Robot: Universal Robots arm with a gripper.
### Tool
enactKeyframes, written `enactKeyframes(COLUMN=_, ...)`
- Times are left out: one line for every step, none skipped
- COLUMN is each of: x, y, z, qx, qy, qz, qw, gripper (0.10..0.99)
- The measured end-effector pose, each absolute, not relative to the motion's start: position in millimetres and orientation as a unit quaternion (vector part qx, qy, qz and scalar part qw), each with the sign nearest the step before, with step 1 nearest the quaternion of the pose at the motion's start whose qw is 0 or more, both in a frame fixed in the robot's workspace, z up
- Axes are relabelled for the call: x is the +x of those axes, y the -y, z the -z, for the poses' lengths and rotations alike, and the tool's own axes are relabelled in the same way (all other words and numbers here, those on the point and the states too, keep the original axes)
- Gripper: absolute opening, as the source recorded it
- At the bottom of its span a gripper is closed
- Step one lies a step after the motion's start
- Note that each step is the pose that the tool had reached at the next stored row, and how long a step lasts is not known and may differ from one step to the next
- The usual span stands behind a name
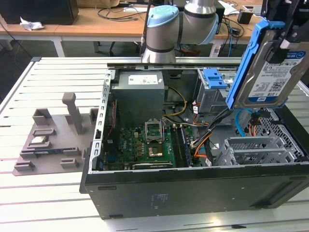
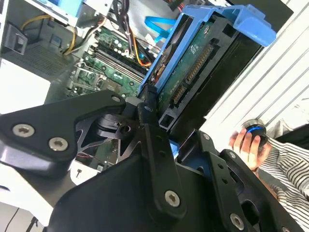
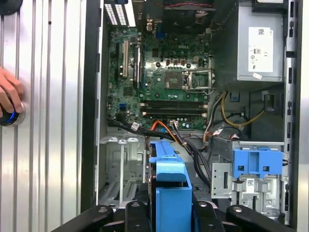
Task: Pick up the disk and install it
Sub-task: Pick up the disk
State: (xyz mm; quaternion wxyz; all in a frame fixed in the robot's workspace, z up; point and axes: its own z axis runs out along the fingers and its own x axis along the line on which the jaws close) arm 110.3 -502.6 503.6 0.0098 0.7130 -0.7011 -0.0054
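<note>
While fingers (image 2: 149,126) pinch disk (image 1: 267,63) over open case (image 1: 193,188), exterior view shows label (image 1: 282,72); both wrist views, hand (image 3: 9,94).

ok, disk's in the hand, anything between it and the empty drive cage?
Nothing solid. The hand holds the disk above the open case, and the empty drive cage below it is uncovered. Loose cables hang just under the disk at the cage's edge and could snag.
</note>
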Motion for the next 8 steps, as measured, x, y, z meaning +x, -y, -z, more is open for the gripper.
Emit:
enactKeyframes(x=110.3, y=505.7, z=-503.5, qx=0.713, qy=0.701, qz=0.005, qw=0.010, gripper=0.365)
enactKeyframes(x=110.3, y=508.5, z=-503.5, qx=0.713, qy=0.701, qz=0.005, qw=0.010, gripper=0.365)
enactKeyframes(x=110.3, y=512.3, z=-503.5, qx=0.713, qy=0.701, qz=0.005, qw=0.010, gripper=0.365)
enactKeyframes(x=110.3, y=514.9, z=-503.4, qx=0.713, qy=0.701, qz=0.005, qw=0.010, gripper=0.365)
enactKeyframes(x=110.3, y=518.2, z=-503.3, qx=0.713, qy=0.701, qz=0.006, qw=0.010, gripper=0.365)
enactKeyframes(x=110.3, y=520.6, z=-503.3, qx=0.713, qy=0.701, qz=0.006, qw=0.010, gripper=0.365)
enactKeyframes(x=110.3, y=524.6, z=-503.3, qx=0.713, qy=0.701, qz=0.006, qw=0.010, gripper=0.365)
enactKeyframes(x=110.3, y=527.1, z=-503.2, qx=0.713, qy=0.701, qz=0.006, qw=0.010, gripper=0.365)
